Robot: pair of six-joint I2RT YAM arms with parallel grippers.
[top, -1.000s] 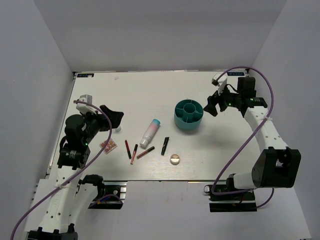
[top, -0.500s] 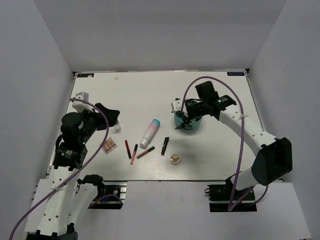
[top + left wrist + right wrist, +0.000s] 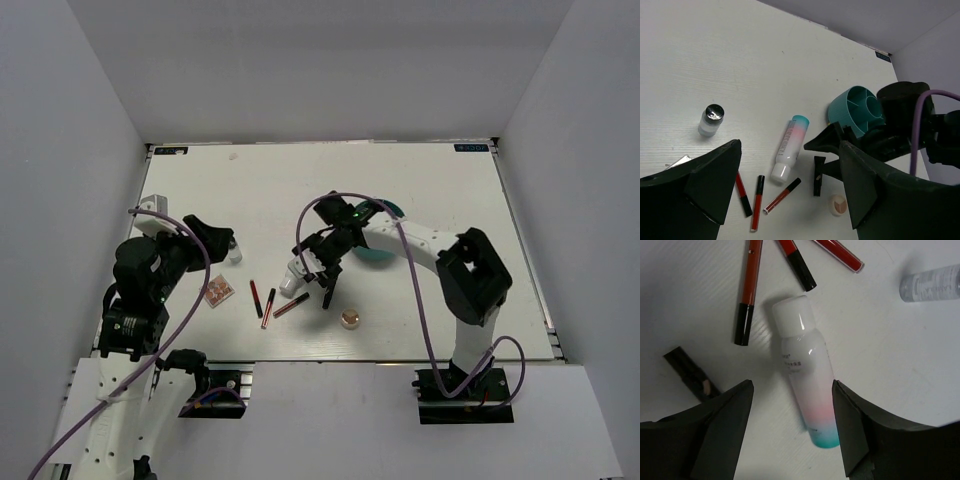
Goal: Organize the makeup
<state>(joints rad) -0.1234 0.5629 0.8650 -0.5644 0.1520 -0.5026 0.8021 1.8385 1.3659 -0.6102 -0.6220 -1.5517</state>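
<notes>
Bottle (image 3: pixel 807 390) flat, teal end toward the cup (image 3: pixel 839 109) (white end nearward)

Smooth, glossy plastic bottle (image 3: pixel 807 372); glossy, lacquer-like sticks (image 3: pixel 749 285); matt plastic cup (image 3: pixel 839 111); translucent vial (image 3: pixel 710 121) with shiny metallic cap; matt table (image 3: pixel 750 55) showing fine, wood-like grain.

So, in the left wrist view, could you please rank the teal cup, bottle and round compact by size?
1. teal cup, though partly hidden
2. bottle
3. round compact
</notes>
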